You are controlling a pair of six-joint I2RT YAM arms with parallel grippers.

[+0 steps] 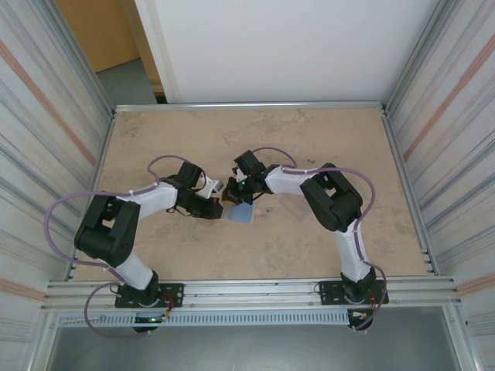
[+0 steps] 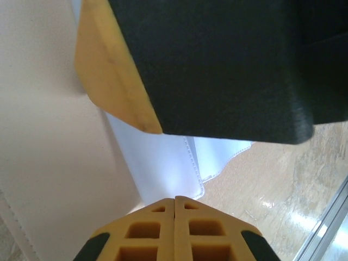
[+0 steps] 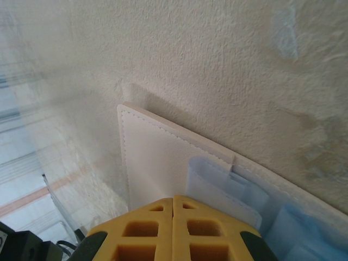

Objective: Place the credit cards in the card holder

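The card holder is open at the table's middle, between my two grippers. My left gripper reaches it from the left, and my right gripper comes from the back right. In the left wrist view the left gripper is shut, with the holder's pale lavender panel running out from its tips. The right arm's yellow finger hangs close above. In the right wrist view the right gripper is shut at the seam between the beige flap and the blue pockets. The red credit cards are out of view.
The beige table is fenced by a metal frame, with a rail along the front and corrugated walls left and right. Both arms' elbows fold out toward the sides.
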